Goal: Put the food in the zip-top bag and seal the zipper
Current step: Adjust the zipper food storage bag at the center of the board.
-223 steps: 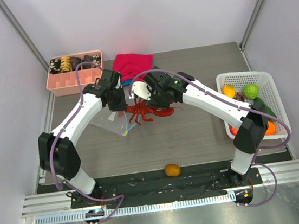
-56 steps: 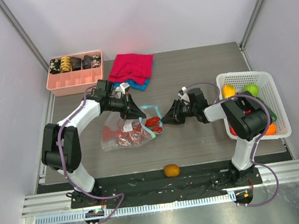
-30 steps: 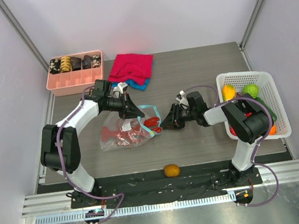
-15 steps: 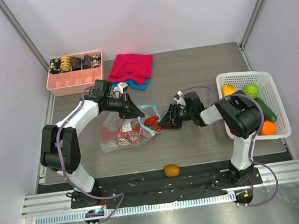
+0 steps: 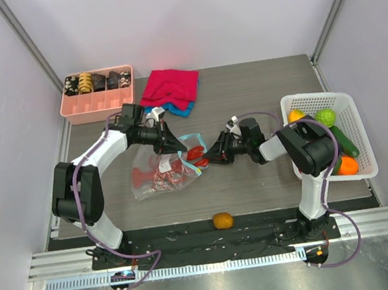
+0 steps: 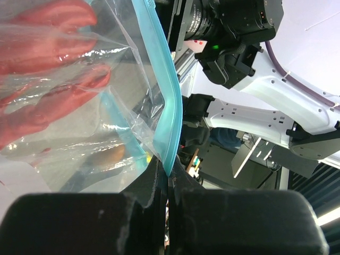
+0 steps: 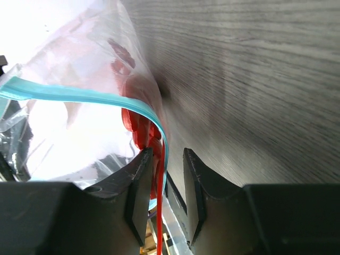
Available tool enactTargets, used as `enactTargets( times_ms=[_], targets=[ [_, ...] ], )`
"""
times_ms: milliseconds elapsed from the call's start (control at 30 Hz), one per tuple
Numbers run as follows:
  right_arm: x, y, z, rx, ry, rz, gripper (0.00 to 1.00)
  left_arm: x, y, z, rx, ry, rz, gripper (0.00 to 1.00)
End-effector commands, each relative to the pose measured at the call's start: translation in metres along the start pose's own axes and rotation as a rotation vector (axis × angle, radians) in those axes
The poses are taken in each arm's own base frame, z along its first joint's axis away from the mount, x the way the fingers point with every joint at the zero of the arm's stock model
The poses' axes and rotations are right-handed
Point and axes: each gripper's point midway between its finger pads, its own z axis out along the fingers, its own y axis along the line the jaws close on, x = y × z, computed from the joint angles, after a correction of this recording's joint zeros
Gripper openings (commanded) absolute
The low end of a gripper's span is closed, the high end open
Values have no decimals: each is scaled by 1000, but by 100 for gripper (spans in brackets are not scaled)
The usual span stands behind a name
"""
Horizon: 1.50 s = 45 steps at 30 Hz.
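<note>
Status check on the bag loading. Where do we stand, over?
Left claw shut on the zipper. Right claw narrowly open at the bag mouth. Lobster mostly inside the zip-top bag, zipper unsealed. Orange fruit loose at the near edge.

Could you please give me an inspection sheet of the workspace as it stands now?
Surface: grey wood-grain table.
Job's things: zip-top bag on the table, mouth open; red lobster mostly inside, one claw at the mouth; zipper unsealed; orange fruit loose at the near edge; more fruits in the white basket.
Clutter: pink tray of patterned pieces; red and blue cloths.
End effectors: left end effector shut on the zipper; right end effector open, straddling the zipper's end and a red lobster part.
Cables: purple cables along both arms.
Surroundings: white walls; metal rails and frame at the near edge and sides.
</note>
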Motion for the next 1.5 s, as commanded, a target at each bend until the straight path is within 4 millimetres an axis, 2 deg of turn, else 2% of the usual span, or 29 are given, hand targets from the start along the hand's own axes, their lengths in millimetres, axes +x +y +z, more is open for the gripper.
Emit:
enactTargets(
  times_ms=[0,133,267,433,667,767,867,967,1000,1067,1100,1133,1167,1200,1233,1267,1300,1333,1367,1400,1433,1467],
  targets=[
    [-18,17,-8,-62,-43,-49,35,4,-22,-10,63,-2,52,0],
    [-19,9,-16,-31,-40,-71,35,2,-21,-10,65,-3,50,0],
    [-20,11,-20,-28,-45,-96,35,2,-22,-10,66,-2,50,0],
    [-26,7,-14,-27,-55,-96,34,1,-21,-9,63,-2,48,0],
    [-15,10,-11,-33,-38,-108,33,1,-22,-9,64,-3,49,0],
    [-17,13,-5,-43,-35,-123,32,1,-22,-10,69,0,47,0],
    [-16,14,2,-52,-20,-124,29,2,-24,-11,72,1,45,0],
    [-12,19,2,-72,-9,-102,12,2,-27,-12,71,1,45,0],
    [-11,26,-2,-90,-3,-99,1,0,-27,-15,69,-7,42,0],
    [-9,37,-9,-103,-4,-65,1,1,-26,-23,43,-11,33,0],
    [-8,55,-18,-130,-8,-83,1,-4,-23,-31,27,-30,32,0],
    [-7,59,-24,-119,-5,-59,1,-4,-20,-36,5,-37,29,0],
    [-7,65,-28,-120,-4,-49,1,-12,-20,-43,-47,-76,113,0],
    [-4,76,-33,-131,0,-51,1,-4,-16,-50,-105,-60,82,0],
    [0,91,-43,-148,-4,-60,1,-4,-17,-56,-154,-77,123,0],
    [2,101,-48,-157,-5,-57,1,-14,-20,-66,-235,-127,225,0],
    [7,111,-55,-164,5,-64,1,-7,-19,-73,-288,-120,225,0],
    [10,117,-58,-167,14,-76,1,-10,-31,-83,-308,-156,284,0],
    [9,126,-60,-171,12,-142,1,-12,-26,-91,-376,-183,319,0],
    [12,123,-63,-133,29,-124,1,-9,-26,-97,-410,-190,330,0],
    [11,140,-68,-159,21,-175,1,-8,-33,-106,-432,-220,369,0],
    [11,146,-70,-171,21,-200,1,-11,-28,-113,-497,-241,404,0]
  ],
)
